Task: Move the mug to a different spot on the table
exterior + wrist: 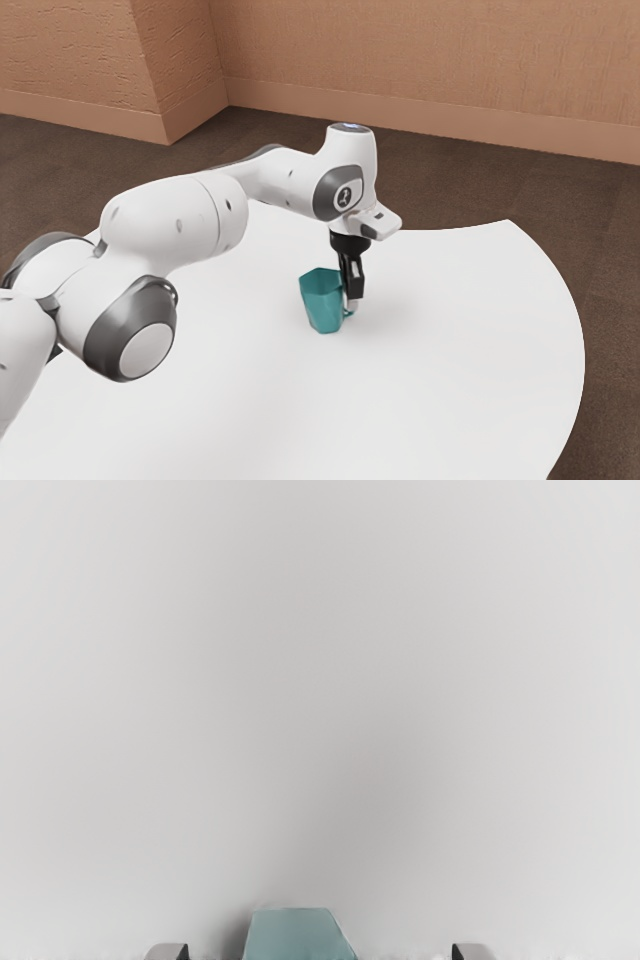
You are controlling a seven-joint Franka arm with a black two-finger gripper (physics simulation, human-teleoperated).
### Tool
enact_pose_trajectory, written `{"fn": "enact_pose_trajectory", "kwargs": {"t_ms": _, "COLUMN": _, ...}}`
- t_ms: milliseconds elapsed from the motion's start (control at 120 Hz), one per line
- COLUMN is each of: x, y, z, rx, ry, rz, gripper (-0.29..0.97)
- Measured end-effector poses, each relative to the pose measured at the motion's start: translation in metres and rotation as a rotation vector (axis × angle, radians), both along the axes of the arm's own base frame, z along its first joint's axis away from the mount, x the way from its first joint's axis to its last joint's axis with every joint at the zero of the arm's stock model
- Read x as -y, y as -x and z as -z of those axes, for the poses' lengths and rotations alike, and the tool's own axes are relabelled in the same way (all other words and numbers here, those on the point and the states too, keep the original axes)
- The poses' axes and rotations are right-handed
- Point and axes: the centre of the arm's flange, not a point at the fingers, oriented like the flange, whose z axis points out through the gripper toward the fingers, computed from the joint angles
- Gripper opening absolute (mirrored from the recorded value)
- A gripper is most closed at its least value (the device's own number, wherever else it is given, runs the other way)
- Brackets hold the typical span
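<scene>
While arm (pixel 170 225) stretches out, hand (pixel 352 303) (fingers (pixel 168 952) apart) vertical beside mug (pixel 320 298)

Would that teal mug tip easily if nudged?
Possibly: the mug seems to narrow toward its base, so a high push may tip it. Its faceted walls look rigid, so it should hold shape. The table looks smooth, so it may slide.

Your arm (pixel 190 220) is glossy white, with rounded links, dark grey joint caps (pixel 100 340), a blue-lit top ring (pixel 347 127) and black fingers (pixel 352 283).
</scene>
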Motion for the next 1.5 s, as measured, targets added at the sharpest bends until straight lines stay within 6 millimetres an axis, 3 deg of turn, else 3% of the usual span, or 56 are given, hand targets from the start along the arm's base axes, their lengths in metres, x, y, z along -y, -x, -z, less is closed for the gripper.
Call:
{"fn": "enact_pose_trajectory", "kwargs": {"t_ms": 350, "x": 0.008, "y": 0.005, "z": -0.003, "rx": -0.019, "ry": -0.036, "rz": 0.075, "gripper": 0.16}}
{"fn": "enact_pose_trajectory", "kwargs": {"t_ms": 650, "x": -0.002, "y": 0.017, "z": -0.038, "rx": -0.021, "ry": -0.058, "rz": 0.093, "gripper": 0.03}}
{"fn": "enact_pose_trajectory", "kwargs": {"t_ms": 817, "x": -0.021, "y": 0.031, "z": -0.053, "rx": -0.042, "ry": -0.153, "rz": 0.088, "gripper": -0.02}}
{"fn": "enact_pose_trajectory", "kwargs": {"t_ms": 925, "x": -0.041, "y": 0.044, "z": -0.040, "rx": -0.105, "ry": -0.205, "rz": 0.069, "gripper": -0.04}}
{"fn": "enact_pose_trajectory", "kwargs": {"t_ms": 1142, "x": -0.056, "y": 0.075, "z": -0.016, "rx": -0.208, "ry": -0.250, "rz": 0.045, "gripper": -0.06}}
{"fn": "enact_pose_trajectory", "kwargs": {"t_ms": 1433, "x": -0.067, "y": 0.091, "z": 0.022, "rx": -0.292, "ry": -0.245, "rz": 0.010, "gripper": -0.04}}
{"fn": "enact_pose_trajectory", "kwargs": {"t_ms": 1500, "x": -0.068, "y": 0.092, "z": 0.026, "rx": -0.300, "ry": -0.243, "rz": 0.005, "gripper": 0.06}}
